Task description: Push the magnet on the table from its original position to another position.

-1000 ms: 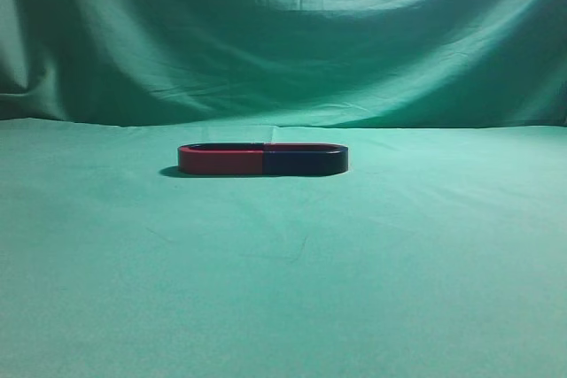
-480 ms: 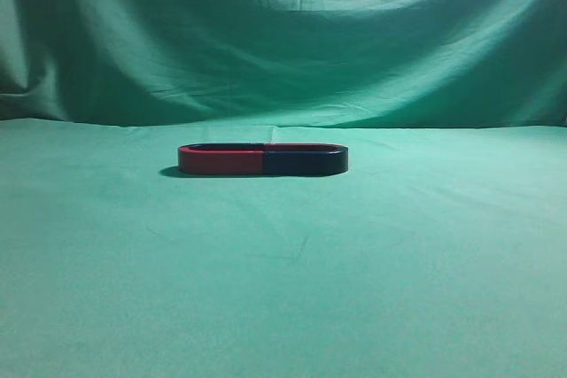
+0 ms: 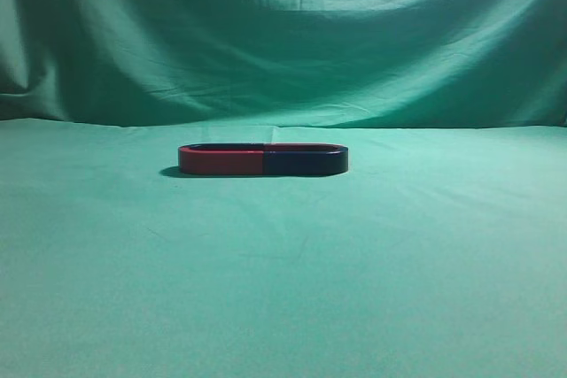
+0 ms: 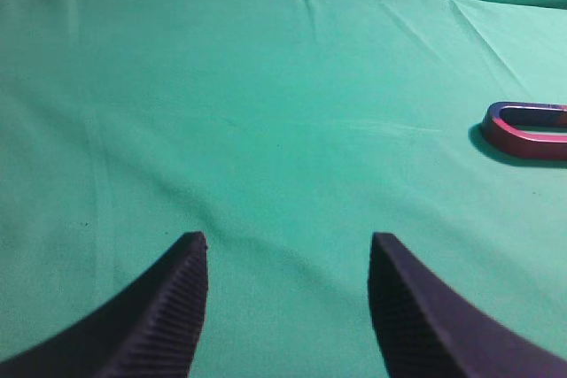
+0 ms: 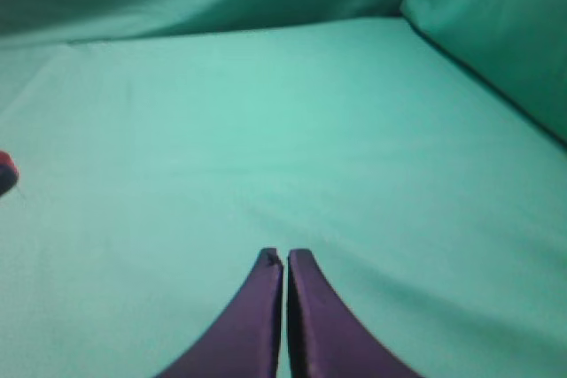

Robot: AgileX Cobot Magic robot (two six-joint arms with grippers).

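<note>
Green cloth [image 3: 283, 289] | magnet [image 3: 263, 159] — cropped in wrist views | left pincer [image 4: 288, 250] spread | right pincer [image 5: 284, 258] clenched, empty

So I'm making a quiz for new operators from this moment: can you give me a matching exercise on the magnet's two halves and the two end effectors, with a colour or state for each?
Column 1:
1. magnet left half
2. magnet right half
3. left end effector
4. right end effector

Column 2:
A. shut, holding nothing
B. red
C. open, holding nothing
D. dark blue

Pairs (halves as seen in the exterior view): 1-B, 2-D, 3-C, 4-A
</note>
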